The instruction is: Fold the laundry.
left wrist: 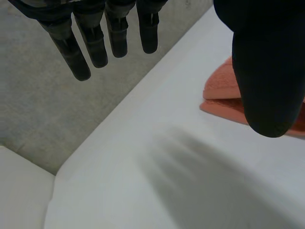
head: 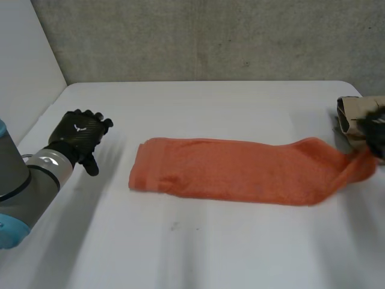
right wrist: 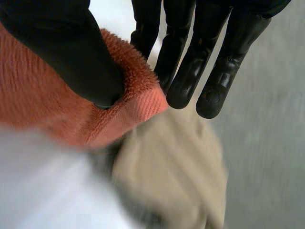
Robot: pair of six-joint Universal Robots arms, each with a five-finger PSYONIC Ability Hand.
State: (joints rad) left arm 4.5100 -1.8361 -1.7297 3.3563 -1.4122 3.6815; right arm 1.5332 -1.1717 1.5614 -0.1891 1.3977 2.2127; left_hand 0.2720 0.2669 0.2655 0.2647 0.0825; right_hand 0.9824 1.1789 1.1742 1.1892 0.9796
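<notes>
Orange towel (head: pixel 240 171), a fleecy strip, is laid across the white table (head: pixel 180 259). Its right corner is pinched between thumb and straight fingers of the right hand (head: pixel 378 135), beside what looks like a beige cloth (head: pixel 354 113). Tips? (OP)

Reply: Corner's best carried low to the left end, edges matched. Left hand (head: pixel 78 135) is held well left, fingers straight, empty.

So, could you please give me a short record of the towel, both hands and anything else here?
laundry: orange towel, laid long across white table, right end lifted
right hand: shut on towel's right corner, thumb against fingers
left hand: open, left of towel, not touching
other: beige item beside right hand
</notes>
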